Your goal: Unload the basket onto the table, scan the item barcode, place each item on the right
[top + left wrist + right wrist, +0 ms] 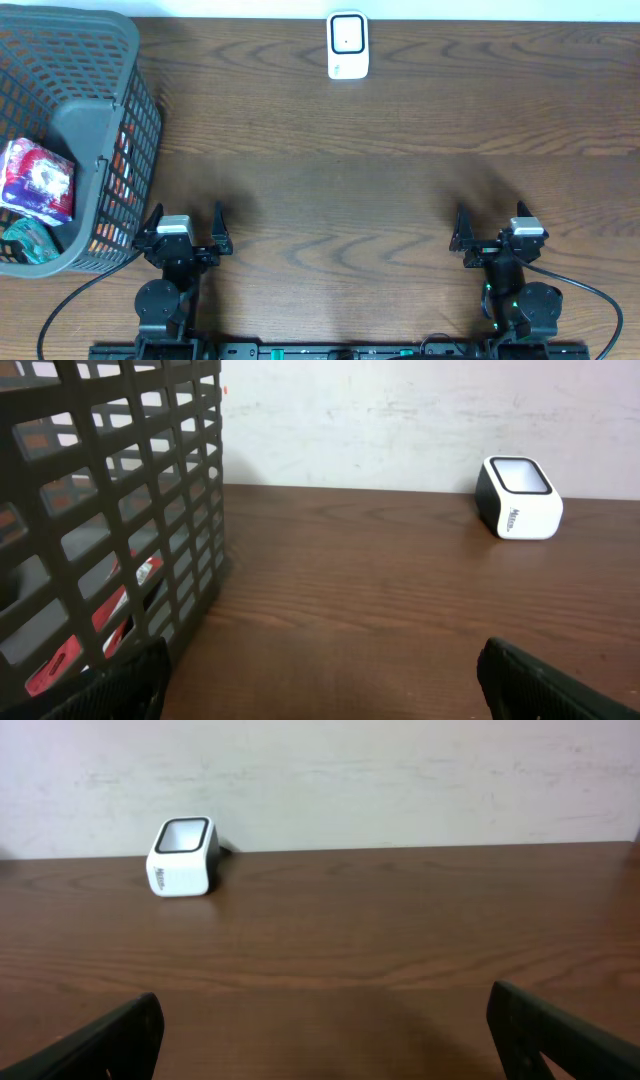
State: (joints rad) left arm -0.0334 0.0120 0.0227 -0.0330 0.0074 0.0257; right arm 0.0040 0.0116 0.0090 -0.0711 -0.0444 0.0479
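A grey basket point(146, 112) stands at the left end of the table point(350, 190). In it lies a purple-and-white packet point(38, 180), with a teal item point(28, 240) nearer the front; red packaging shows through the mesh in the left wrist view. A white scanner point(348, 46) with a dark window sits at the far edge of the table, well apart from the basket. The left arm point(178, 250) rests at the near edge just beside the basket, and the right arm point(512, 255) rests at the near right. Both sets of jaws are spread wide and hold nothing.
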